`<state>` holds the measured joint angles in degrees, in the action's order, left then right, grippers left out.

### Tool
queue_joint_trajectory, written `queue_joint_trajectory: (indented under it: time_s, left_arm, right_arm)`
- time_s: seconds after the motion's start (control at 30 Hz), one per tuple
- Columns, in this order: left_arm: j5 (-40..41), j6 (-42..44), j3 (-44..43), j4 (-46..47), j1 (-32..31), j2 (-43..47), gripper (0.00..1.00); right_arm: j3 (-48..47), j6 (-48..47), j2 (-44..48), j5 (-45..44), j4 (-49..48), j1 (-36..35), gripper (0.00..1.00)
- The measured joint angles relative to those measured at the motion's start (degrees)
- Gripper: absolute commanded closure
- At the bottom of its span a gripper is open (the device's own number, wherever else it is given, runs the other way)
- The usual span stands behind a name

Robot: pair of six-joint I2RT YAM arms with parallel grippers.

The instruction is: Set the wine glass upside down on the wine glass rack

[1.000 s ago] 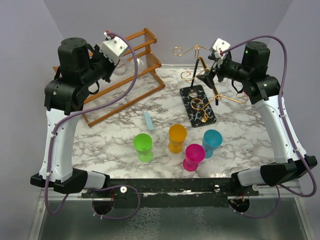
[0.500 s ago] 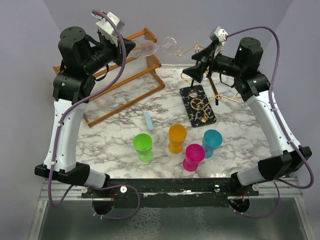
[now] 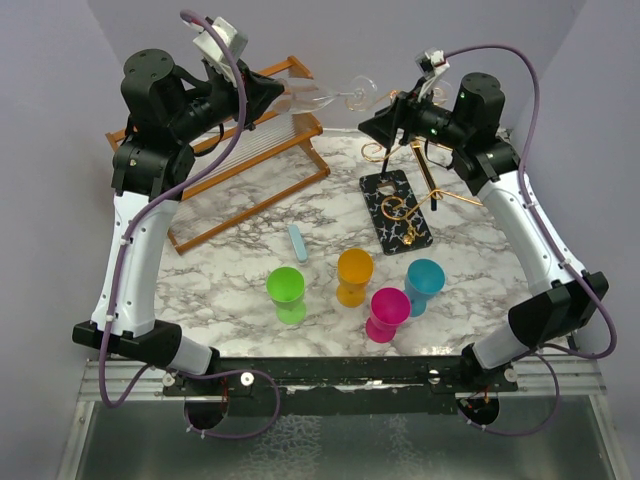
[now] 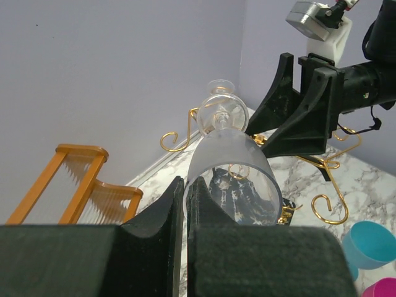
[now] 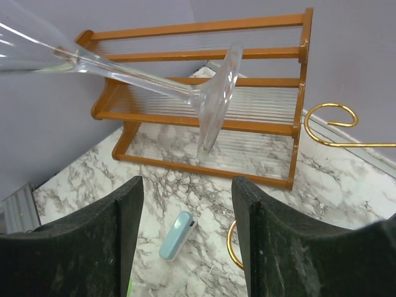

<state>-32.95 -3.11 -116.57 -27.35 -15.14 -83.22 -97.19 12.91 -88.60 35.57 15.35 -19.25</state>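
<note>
Nearest, green cup (image 3: 286, 288), orange cup (image 3: 354, 272), pink cup (image 3: 388, 308) and blue cup (image 3: 425, 281) stand upright, empty. Beyond lie a pale blue piece (image 3: 297, 242), the wooden rack (image 3: 245, 165) and the wine glass rack (image 3: 398, 208). Left gripper (image 4: 185, 185) clamps the clear wine glass (image 3: 325, 97) by its bowl rim, level and aloft between both racks. Right gripper (image 5: 187, 185) gapes just beneath its foot.

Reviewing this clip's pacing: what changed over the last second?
The left end effector, shut on the wine glass, carried it up and rightward from by the wooden shelf rack, foot leading. The open right end effector swung left toward that foot. The wine glass rack, cups and shelf rack stayed put.
</note>
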Motion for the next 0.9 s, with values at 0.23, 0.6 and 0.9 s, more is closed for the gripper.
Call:
queue_joint_trajectory:
  time_s: [0.23, 0.6, 0.9]
  left_arm:
    - [-0.92, -0.48, 0.42, 0.46, 0.00, 0.09, 1.00]
    - [-1.77, -0.66, 1.99, 0.76, 0.00, 0.46, 1.00]
    - [-2.47, -0.66, 2.32, 0.81, 0.00, 0.83, 1.00]
  right_arm:
    - [-1.20, 2.38, -0.76, -1.14, -0.61, 0.02, 0.49]
    - [-2.86, 2.97, -0.83, -3.78, -1.36, 0.02, 0.66]
    - [-2.86, 3.19, -1.18, -5.53, -1.38, 0.02, 0.68]
